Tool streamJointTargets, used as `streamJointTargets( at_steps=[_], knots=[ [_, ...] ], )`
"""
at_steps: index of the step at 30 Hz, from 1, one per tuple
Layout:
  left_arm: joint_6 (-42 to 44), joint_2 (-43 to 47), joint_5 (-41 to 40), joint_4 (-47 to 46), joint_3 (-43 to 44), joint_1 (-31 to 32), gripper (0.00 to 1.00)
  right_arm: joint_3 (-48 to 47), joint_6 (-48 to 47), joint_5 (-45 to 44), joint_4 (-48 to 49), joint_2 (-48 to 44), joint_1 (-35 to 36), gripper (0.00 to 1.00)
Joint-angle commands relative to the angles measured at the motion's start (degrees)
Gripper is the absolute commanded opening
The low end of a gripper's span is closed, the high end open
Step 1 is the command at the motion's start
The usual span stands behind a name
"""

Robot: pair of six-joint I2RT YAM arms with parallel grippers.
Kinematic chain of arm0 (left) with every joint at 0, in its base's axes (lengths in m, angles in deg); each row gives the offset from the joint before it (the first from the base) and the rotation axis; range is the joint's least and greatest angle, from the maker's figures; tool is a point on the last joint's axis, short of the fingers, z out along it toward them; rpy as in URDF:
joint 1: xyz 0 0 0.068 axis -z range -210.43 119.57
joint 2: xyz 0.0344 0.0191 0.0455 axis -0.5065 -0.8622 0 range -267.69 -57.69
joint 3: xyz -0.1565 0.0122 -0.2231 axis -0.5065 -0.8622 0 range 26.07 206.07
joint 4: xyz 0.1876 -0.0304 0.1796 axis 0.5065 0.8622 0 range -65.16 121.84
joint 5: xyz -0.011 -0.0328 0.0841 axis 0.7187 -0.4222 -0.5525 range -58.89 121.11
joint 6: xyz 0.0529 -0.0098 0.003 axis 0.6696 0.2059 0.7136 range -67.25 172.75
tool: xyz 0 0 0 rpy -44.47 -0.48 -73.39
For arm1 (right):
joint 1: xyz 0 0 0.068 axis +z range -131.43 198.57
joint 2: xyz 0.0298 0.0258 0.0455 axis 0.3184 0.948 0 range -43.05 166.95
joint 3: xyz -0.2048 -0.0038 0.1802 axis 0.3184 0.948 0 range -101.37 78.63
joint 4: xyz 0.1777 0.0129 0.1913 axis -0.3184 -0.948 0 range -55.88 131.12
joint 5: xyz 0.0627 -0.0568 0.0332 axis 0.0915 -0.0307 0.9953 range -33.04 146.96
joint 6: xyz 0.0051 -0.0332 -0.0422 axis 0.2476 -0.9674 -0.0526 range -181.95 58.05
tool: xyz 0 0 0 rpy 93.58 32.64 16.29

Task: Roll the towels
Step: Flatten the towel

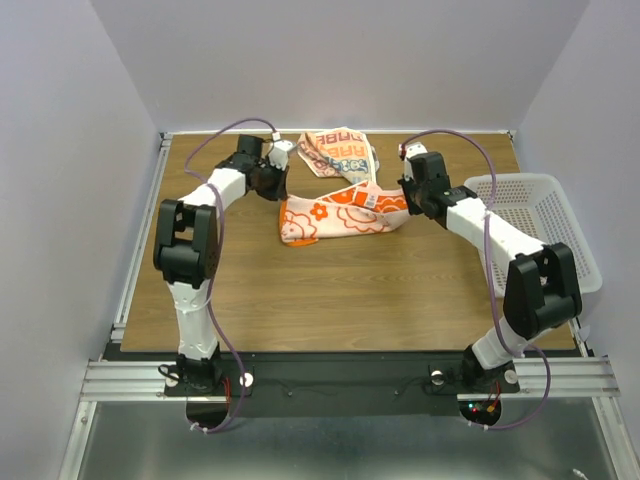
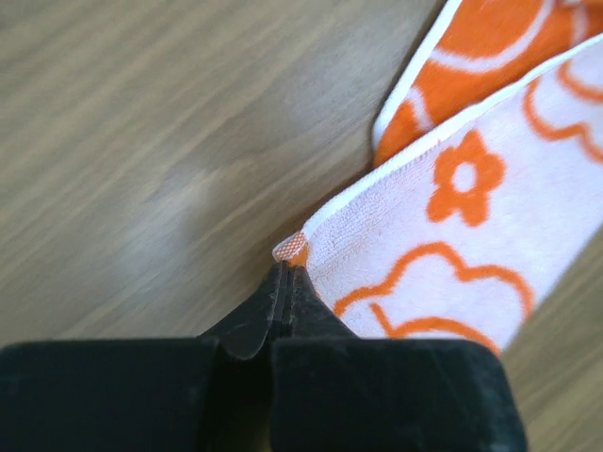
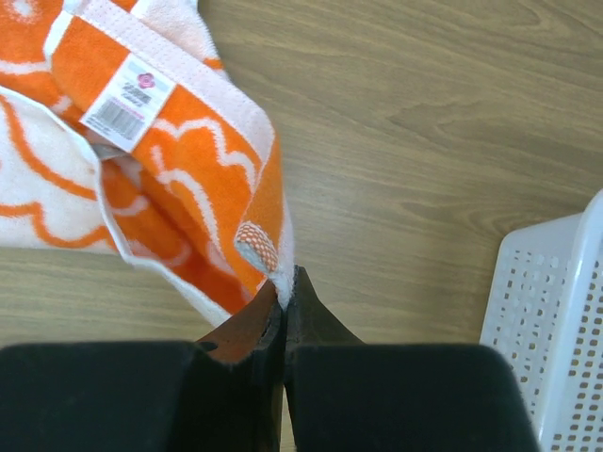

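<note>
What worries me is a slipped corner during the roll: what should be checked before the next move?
1. Left gripper fingers shut on a corner of the orange towel: ok.
2. Right gripper fingers shut on a corner at its other end: ok.
3. Bite depth: only the corner tips are pinched, so a hard pull might slip: not ok.
4. Orange towel spread flat: it lies bunched and folded between the arms: not ok.
5. Lettered towel apart from the orange one: their edges seem to meet: cannot tell.
6. Basket away from the right fingers: ok.
</note>
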Motion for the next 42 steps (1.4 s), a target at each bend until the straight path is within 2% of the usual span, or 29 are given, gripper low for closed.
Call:
streamJointTargets(
  at_steps=[1, 7, 12, 15, 16, 17, 23, 25, 30, 31, 32, 34, 35, 37, 38, 40, 41, 42],
  knots=[
    [1.7, 13.1, 1.2, 2.0, 0.9, -2.6, 0.0, -0.5, 1.3, -1.0, -1.8, -5.3, -0.5, 0.01],
    [4.9, 24.2, 2.7, 6.4, -2.3, -3.4, 0.0, 0.8, 2.9, 1.0, -4.2, -8.6, -0.5, 0.01],
    [8.5, 28.9, 4.8, 10.0, -7.4, -3.7, 0.0, 3.2, 3.8, 4.2, -5.6, -9.2, -0.5, 0.01],
    [16.9, 34.2, 8.4, 12.8, -14.8, -4.3, 0.0, 5.2, 2.5, 6.8, -7.0, -10.8, -0.5, 0.01],
    [16.9, 35.7, 8.9, 14.1, -16.7, -4.3, 0.0, 5.9, 2.0, 6.8, -7.5, -11.4, -0.5, 0.01],
    [21.5, 38.9, 9.1, 16.5, -18.7, -4.3, 0.0, 6.7, 1.3, 6.7, -7.9, -12.6, -0.5, 0.01],
    [40.7, 50.1, 5.7, 26.2, -33.8, -4.2, 0.0, 13.0, -4.3, 8.7, -13.3, -16.6, -0.5, 0.01],
    [44.0, 51.8, 4.3, 27.5, -38.5, -4.1, 0.0, 13.8, -6.3, 9.9, -16.1, -16.9, -0.5, 0.02],
    [48.7, 53.9, 2.1, 29.0, -43.8, -2.6, 0.0, 14.8, -7.9, 10.3, -18.4, -15.9, -0.6, 0.02],
    [48.2, 53.6, 1.7, 28.5, -45.6, -0.2, 0.0, 13.5, -9.0, 16.5, -21.5, -13.5, -0.5, 0.09],
    [48.2, 53.3, 1.7, 28.5, -45.6, 0.4, 0.0, 13.5, -9.0, 16.5, -21.6, -13.4, -0.5, 0.11],
    [48.8, 52.8, 0.6, 28.6, -46.0, 1.5, 0.0, 11.7, -10.2, 19.3, -25.3, -11.9, -0.5, 0.25],
    [49.1, 52.3, -0.1, 28.9, -46.2, 2.2, 0.0, 11.0, -10.7, 19.4, -26.8, -11.4, -0.5, 0.47],
    [50.6, 52.7, -0.4, 29.8, -46.4, 2.3, 0.0, 10.9, -11.5, 18.8, -28.1, -12.7, -0.5, 0.58],
    [50.9, 52.9, -0.3, 30.4, -46.4, 2.3, 0.02, 11.0, -11.6, 18.2, -28.1, -15.3, -0.5, 0.68],
    [50.9, 53.7, -0.4, 30.9, -46.1, 2.3, 0.12, 10.7, -12.5, 17.0, -28.4, -18.1, -0.6, 0.73],
    [49.5, 54.6, -0.3, 31.1, -46.0, 2.3, 0.22, 10.1, -12.8, 16.0, -28.2, -20.3, -0.5, 0.75],
    [49.1, 55.1, -0.3, 31.6, -45.3, 2.3, 0.27, 9.4, -13.1, 16.0, -28.1, -21.2, -0.6, 0.75]
  ],
)
